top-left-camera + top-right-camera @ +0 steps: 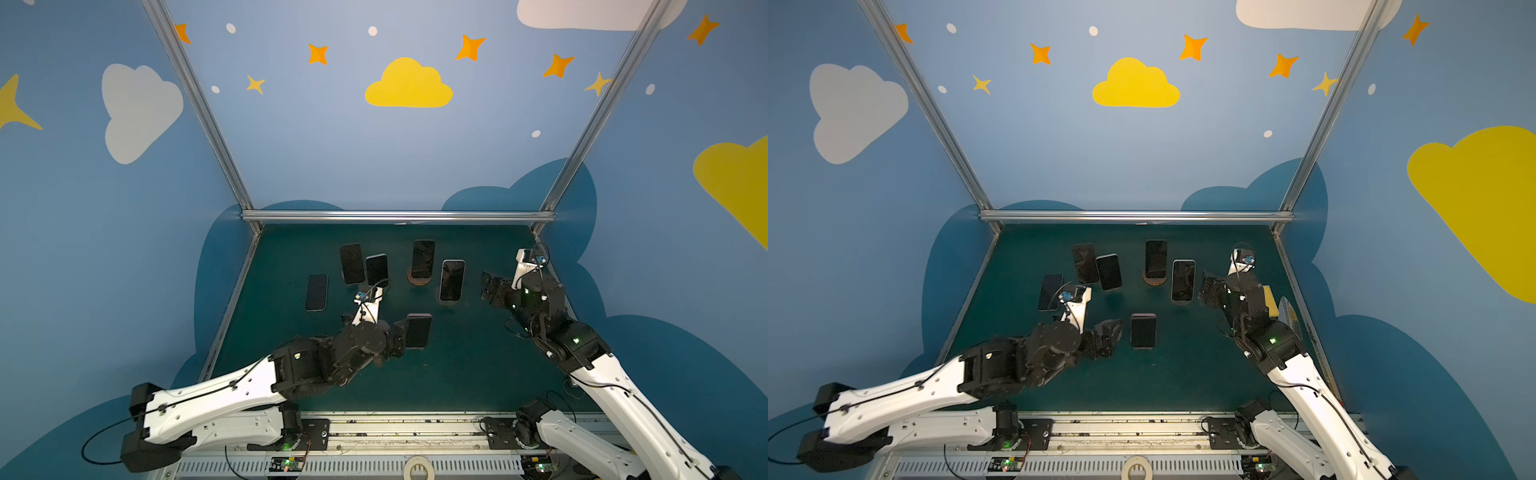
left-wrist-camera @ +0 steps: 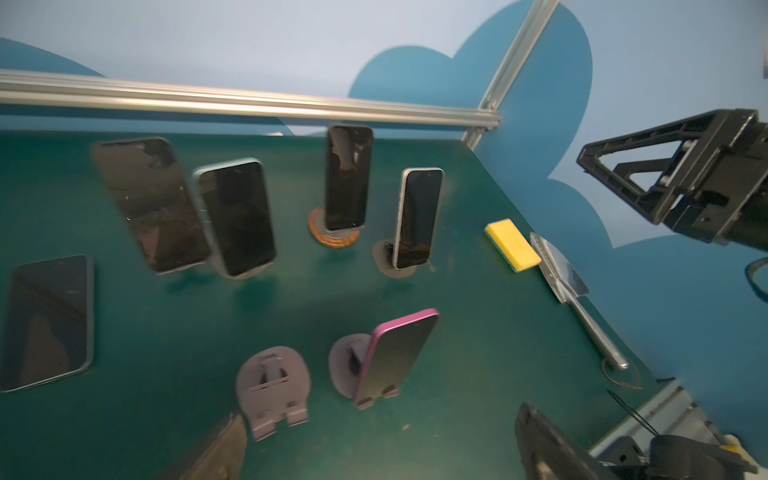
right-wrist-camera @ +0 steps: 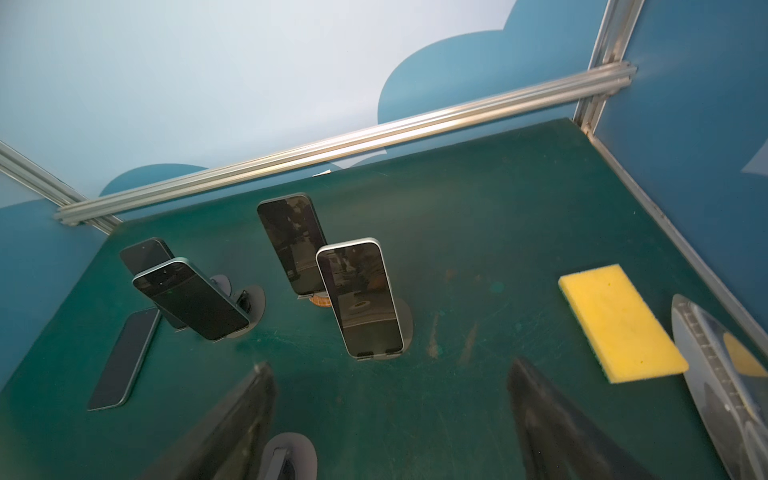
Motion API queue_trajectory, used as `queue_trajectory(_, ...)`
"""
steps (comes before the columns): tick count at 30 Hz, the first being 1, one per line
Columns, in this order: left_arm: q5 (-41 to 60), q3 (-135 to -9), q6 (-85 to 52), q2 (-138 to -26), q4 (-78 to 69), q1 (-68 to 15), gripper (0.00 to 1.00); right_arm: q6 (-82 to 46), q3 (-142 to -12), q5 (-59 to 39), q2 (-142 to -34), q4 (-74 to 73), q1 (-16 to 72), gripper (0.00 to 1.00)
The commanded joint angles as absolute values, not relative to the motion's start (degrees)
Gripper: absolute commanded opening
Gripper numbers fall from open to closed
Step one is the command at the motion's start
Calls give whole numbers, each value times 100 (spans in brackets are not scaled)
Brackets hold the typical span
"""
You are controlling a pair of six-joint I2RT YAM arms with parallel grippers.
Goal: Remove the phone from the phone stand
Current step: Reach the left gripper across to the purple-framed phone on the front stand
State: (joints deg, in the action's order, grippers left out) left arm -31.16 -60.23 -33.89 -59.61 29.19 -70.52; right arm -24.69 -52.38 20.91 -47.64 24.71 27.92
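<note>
We are hovering the left gripper [image 2: 380, 419], spread wide and empty; the pink phone [image 2: 399, 353] is leaning upright on its stand [image 2: 343, 365] just ahead, nearer this arm.

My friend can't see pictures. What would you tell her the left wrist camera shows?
The open, empty left gripper faces a pink phone leaning on its grey stand, beside an empty stand, on a green table. Beyond, four more phones stand propped, a sixth phone lies flat, and a yellow sponge and trowel lie at its edge.
</note>
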Motion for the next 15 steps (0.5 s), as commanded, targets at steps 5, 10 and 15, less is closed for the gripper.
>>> queue_trajectory(5, -3318, -6802, -4588, -7383, 3233, -7223, 100, -2593, -4781, 1456, -4379, 2498, 2224, 90)
queue_trajectory(10, -4030, -7514, -5042, -8449, 3851, -7392, 100, -2619, -4672, 1111, -4285, 2475, 1970, 89)
queue_trajectory(15, -4625, -7821, -5481, -8982, 4254, -7402, 100, -2617, -4617, 910, -4256, 2392, 1846, 90)
